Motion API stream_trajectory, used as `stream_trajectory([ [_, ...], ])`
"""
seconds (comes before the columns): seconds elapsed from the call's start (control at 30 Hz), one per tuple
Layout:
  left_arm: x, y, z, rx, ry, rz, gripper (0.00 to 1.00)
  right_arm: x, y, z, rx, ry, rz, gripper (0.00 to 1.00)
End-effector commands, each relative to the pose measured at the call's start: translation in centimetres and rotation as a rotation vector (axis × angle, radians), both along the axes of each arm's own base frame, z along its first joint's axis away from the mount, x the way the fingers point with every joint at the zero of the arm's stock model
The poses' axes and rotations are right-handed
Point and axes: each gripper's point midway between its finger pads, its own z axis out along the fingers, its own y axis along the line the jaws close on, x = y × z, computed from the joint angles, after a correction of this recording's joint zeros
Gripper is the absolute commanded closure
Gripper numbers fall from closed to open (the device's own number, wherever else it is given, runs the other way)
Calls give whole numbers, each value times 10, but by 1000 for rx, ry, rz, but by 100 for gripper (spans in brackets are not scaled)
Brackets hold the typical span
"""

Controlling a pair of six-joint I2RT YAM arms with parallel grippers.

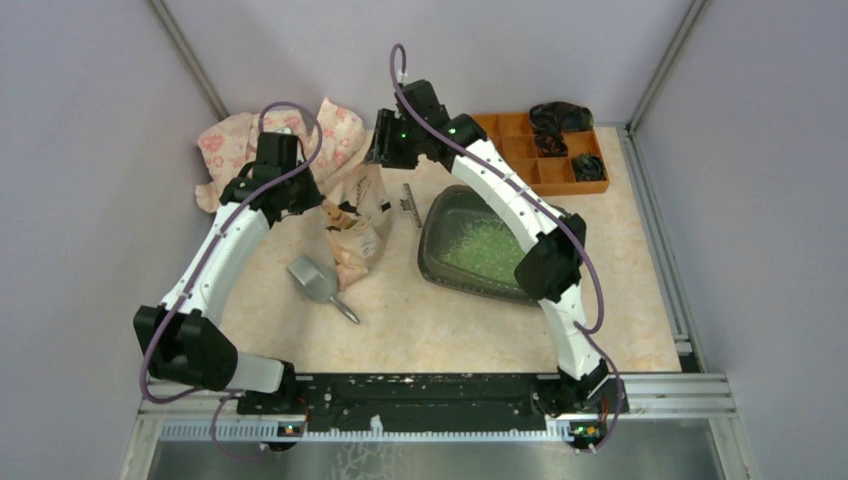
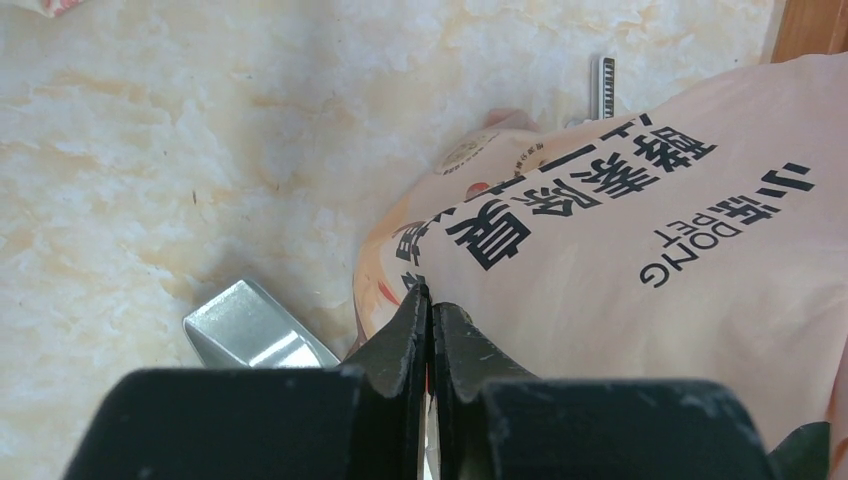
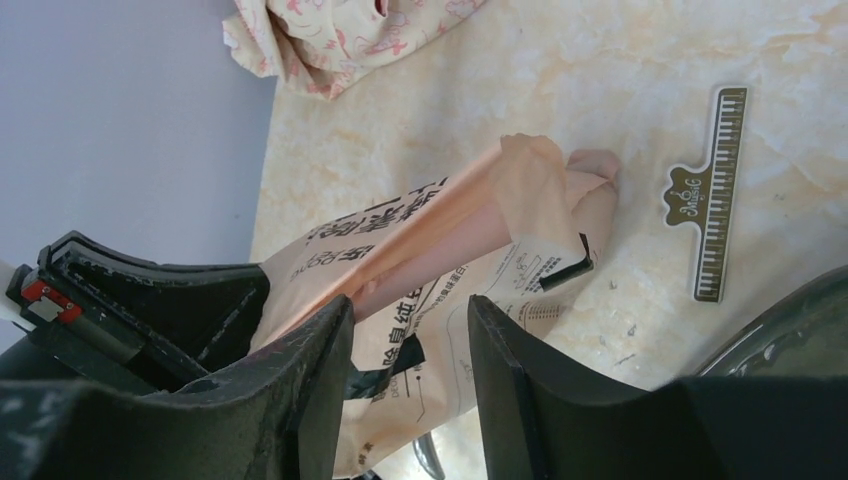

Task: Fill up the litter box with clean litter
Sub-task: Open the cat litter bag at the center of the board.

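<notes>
Your left gripper (image 2: 432, 305) has its jaws pressed together, pinching an edge of the peach paper bag (image 2: 640, 250), which stands near the middle of the worktop (image 1: 450, 330). Your right gripper (image 3: 410, 305) is spread at the bag's folded top, and it is not clear whether the fold actually sits between the jaws. The litter box (image 1: 428, 262) lies on the right half of the worktop, near the bag, with pale green clean litter (image 1: 480, 248) covering part of its floor. The risk is a one-sided hold. If the right jaws close on air or on a thin flap, the bag may twist, tear or sag when you lift it, spilling granules onto the worktop short of the box. The metal scoop (image 1: 312, 280) lies near the bag's base, toward the near edge, and could be knocked.
</notes>
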Motion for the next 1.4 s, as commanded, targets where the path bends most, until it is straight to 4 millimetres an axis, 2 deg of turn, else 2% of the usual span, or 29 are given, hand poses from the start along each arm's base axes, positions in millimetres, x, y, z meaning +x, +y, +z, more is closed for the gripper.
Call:
stream_trajectory([
  [0.0, 17, -1, 28, -12, -106, -1, 93, 16, 1, 20, 62, -47, -32, 54],
  [0.33, 14, -7, 29, -39, -113, -24, 94, 27, 14, 5, 95, -2, -50, 54],
  [0.53, 10, -9, 27, -45, -112, -36, 94, 29, 13, 18, 134, -25, -76, 51],
  [0.8, 8, -13, 27, -64, -112, -51, 95, 31, 21, 15, 152, -6, -81, 50],
  [0.87, 8, -13, 27, -65, -113, -55, 95, 32, 22, 13, 151, -10, -86, 56],
  [1.07, 5, -13, 28, -69, -117, -56, 95, 34, 19, 24, 182, -63, -115, 99],
  [1.23, 5, -12, 30, -63, -124, -57, 95, 28, 11, 46, 169, -122, -123, 100],
  [1.37, 7, -12, 32, -58, -134, -60, 95, 18, -2, 73, 170, -170, -132, 100],
])
